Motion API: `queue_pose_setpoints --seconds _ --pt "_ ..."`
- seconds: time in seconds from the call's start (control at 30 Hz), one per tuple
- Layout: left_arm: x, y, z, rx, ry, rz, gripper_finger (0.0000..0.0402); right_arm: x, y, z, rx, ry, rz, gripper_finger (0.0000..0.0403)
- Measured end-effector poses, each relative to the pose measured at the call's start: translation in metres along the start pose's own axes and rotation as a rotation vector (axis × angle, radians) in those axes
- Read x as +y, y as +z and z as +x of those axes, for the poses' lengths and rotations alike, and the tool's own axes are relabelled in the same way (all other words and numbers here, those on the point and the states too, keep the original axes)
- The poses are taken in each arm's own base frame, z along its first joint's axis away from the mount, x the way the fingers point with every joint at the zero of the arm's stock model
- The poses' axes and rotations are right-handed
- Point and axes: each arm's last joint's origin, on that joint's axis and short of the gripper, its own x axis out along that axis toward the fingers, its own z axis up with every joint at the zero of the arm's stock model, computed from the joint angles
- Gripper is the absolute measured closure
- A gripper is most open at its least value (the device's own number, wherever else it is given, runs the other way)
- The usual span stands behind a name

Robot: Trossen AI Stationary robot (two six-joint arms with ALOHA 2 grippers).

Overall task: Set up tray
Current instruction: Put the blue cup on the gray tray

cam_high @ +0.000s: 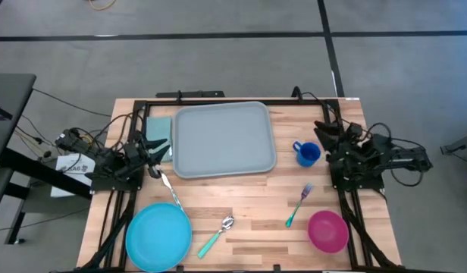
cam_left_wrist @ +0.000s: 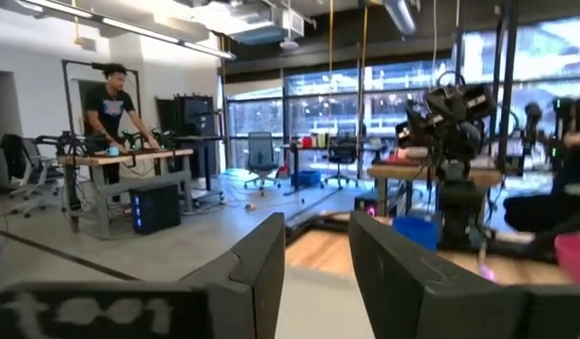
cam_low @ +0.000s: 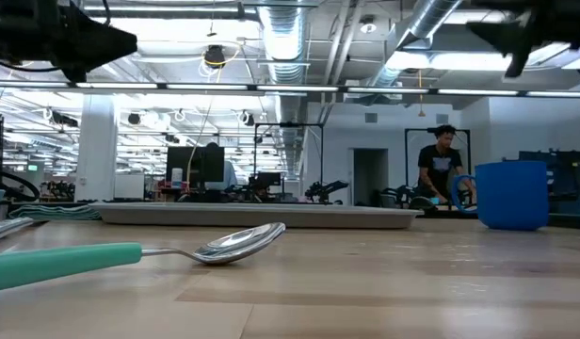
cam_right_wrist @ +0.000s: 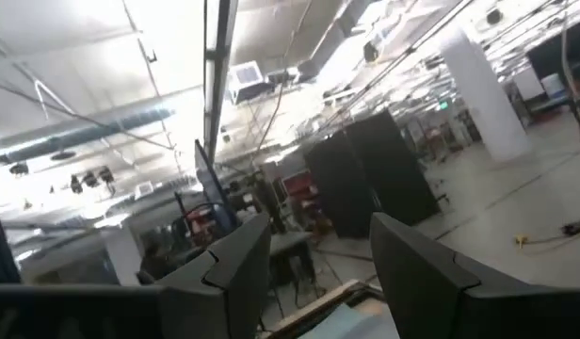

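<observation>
Sitting bare at the far middle of the wooden table [cam_high: 249,199], the tray [cam_high: 223,139] has nothing loaded on it — the tableware lies spread on the near side of it, probably laid out for picking. A knife [cam_high: 166,183] and blue plate [cam_high: 158,236] lie off the tray's near-left corner, a teal-handled spoon [cam_high: 217,235] and fork [cam_high: 298,205] nearer, a pink bowl [cam_high: 327,230] to the near right, a blue mug [cam_high: 307,154] just right of it. The left gripper [cam_high: 152,152] waits at the tray's left edge, jaws apart and empty; the right gripper [cam_high: 328,148] is beyond the mug, jaws apart too. Behind — an open lab with a person [cam_low: 441,166] at a bench.
</observation>
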Motion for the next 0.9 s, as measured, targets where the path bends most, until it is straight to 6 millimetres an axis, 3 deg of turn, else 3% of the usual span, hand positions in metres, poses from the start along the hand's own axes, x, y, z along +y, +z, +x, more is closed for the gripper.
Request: queue_pose_setpoints --seconds 0.47,0.67,0.9 --pt "0.000 0.001 0.000 -0.008 0.003 -0.020 0.0290 0.046 0.033 0.054 0.581 -0.094 -0.061 0.0226" --pt "0.000 0.001 0.000 -0.008 0.003 -0.020 0.0290 0.059 0.028 0.067 0.833 -0.183 -0.114 0.0226" --pt "0.001 0.003 0.000 -0.023 0.007 -0.042 0.0290 0.057 0.001 0.063 1.106 -0.457 -0.082 0.0226"
